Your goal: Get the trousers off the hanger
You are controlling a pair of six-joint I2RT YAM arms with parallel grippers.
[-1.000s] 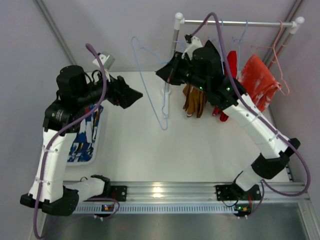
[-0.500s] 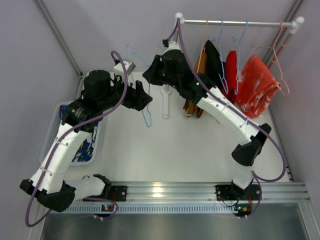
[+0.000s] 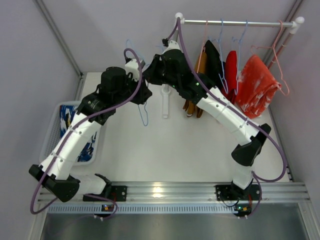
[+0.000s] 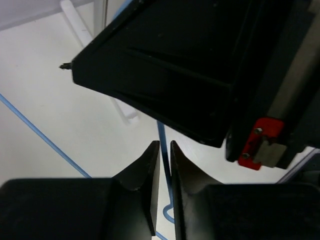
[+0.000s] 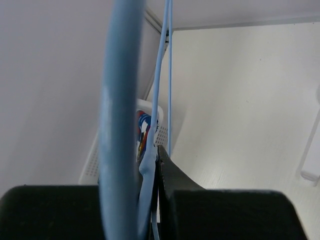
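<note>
An empty blue hanger (image 3: pixel 144 117) hangs in the air left of the rail. My right gripper (image 3: pixel 152 70) is shut on its upper wire (image 5: pixel 150 165). My left gripper (image 3: pixel 144 97) has come in from the left. Its fingers (image 4: pixel 150 165) are almost together, and the hanger's lower wire (image 4: pixel 162 131) runs between them. The blue patterned trousers (image 3: pixel 67 117) lie in the white basket (image 3: pixel 50 137). Tan-brown trousers (image 3: pixel 192 106), black trousers (image 3: pixel 215 55) and red trousers (image 3: pixel 231 65) hang from the rail (image 3: pixel 240 23).
An orange-red speckled garment (image 3: pixel 257 85) hangs at the rail's right end on a pink hanger. The rail's white stand (image 3: pixel 166 102) rises just right of both grippers. Walls close in on the left and the back. The basket sits at the table's left edge.
My right gripper carried the blue hanger leftwards, away from the rail, then held still. My left arm swung right to the hanger, and its jaws closed from wide to almost together round the wire.
</note>
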